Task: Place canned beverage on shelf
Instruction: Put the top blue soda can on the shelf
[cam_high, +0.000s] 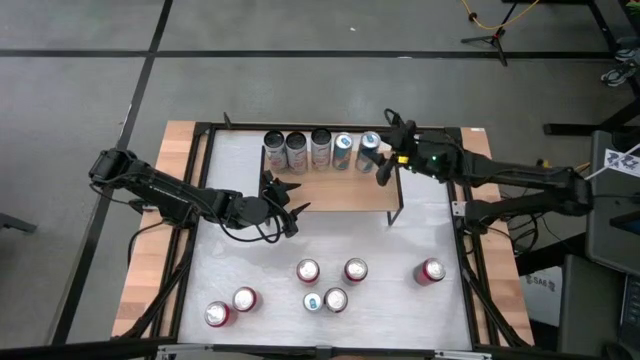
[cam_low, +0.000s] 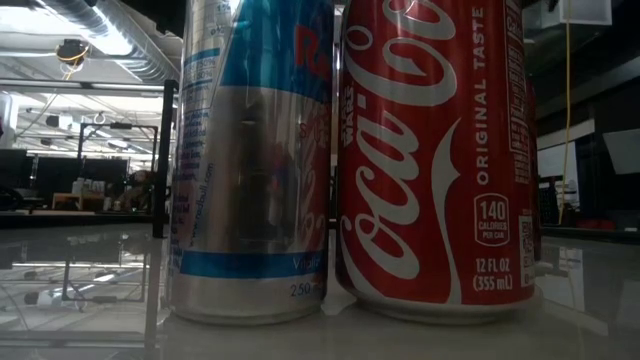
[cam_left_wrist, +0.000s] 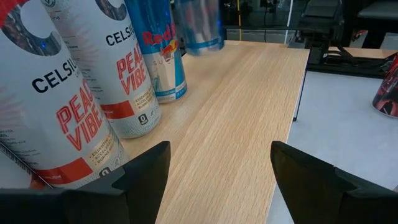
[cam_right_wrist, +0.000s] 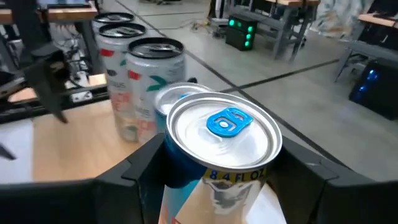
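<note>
The shelf, a light wood plank on black legs, stands at the table's far middle. A row of cans stands along its far edge: tall white ones and a slim blue one. At the row's right end my right gripper is shut on a slim blue-and-silver can with a blue tab. In the left wrist view this can is blurred and appears to be just above the plank. My left gripper stands open at the shelf's near left corner, holding nothing. My right gripper pinches the slim can by its side wall just under the top rim, one finger on each side. The fingers come from the table's right, nearly level and tipped slightly down. The can stays upright, top up; its lower part is in view.
Several cans stand on the white table in front of the shelf, red ones among them. Two fill the low view. The near half of the plank is bare wood.
</note>
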